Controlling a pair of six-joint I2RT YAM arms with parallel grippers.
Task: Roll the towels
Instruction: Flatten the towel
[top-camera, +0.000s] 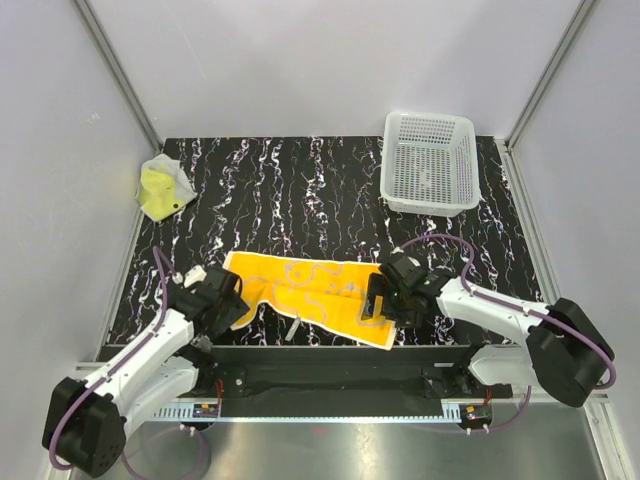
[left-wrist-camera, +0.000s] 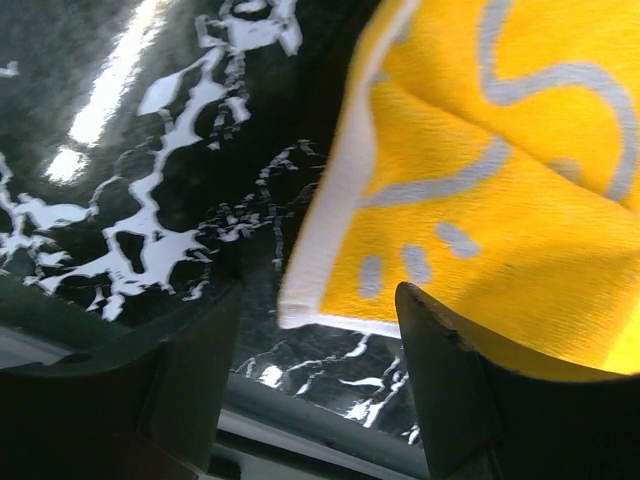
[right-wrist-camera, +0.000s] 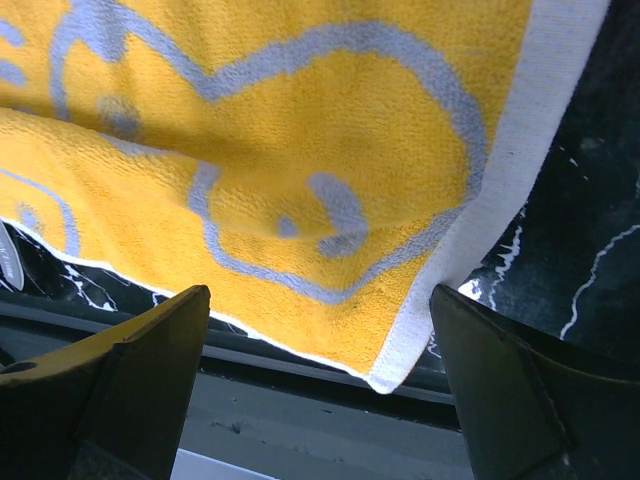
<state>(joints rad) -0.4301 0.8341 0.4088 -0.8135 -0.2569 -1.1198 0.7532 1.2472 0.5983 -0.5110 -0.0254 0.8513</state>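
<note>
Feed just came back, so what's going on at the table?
Both arms are at the orange towel, which lies spread flat near the front edge of the table. The left gripper and right gripper stand open at its opposite ends, neither gripping yet. No rolling shows. The yellow towel sits crumpled at the far left, the basket far right.

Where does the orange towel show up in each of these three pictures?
Top external: orange towel spread out, lower centre.
Left wrist: fills the upper right.
Right wrist: fills the top and left.
Shared landmark: the black marbled table under it.
</note>
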